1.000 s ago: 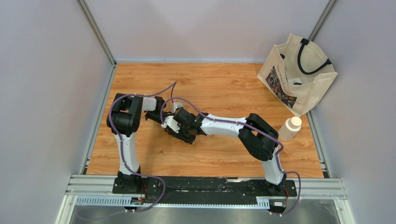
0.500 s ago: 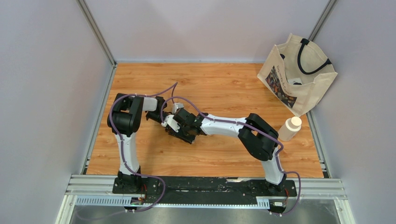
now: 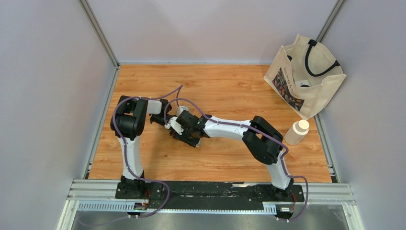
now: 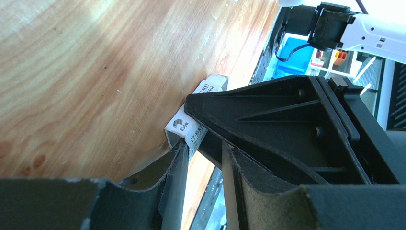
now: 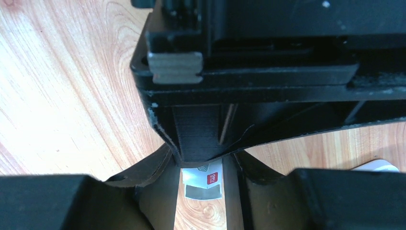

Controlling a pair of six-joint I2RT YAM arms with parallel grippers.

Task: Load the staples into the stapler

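Observation:
A small white staple box (image 5: pixel 203 184) with a red logo sits between the fingers of my right gripper (image 5: pixel 203 159), which is shut on it just above the wood. A grey face shows at the box's open end; I cannot tell if it is the staples. The box also shows in the left wrist view (image 4: pixel 194 125). My left gripper (image 4: pixel 202 148) has its tips at the box's end, jaws a narrow gap apart, one fingertip (image 4: pixel 181 152) touching the box. The two grippers meet tip to tip, left (image 3: pixel 163 120) and right (image 3: pixel 182 130). The stapler is not visible as a separate thing.
A cream tote bag (image 3: pixel 306 72) stands at the back right. A white bottle (image 3: pixel 297 132) stands at the right edge. Grey walls close in the wooden table (image 3: pixel 225 86) on three sides. A metal rail (image 3: pixel 210 191) runs along the near edge.
Both grippers have barely moved, still tip to tip. The right arm's elbow shifted a little to the left.

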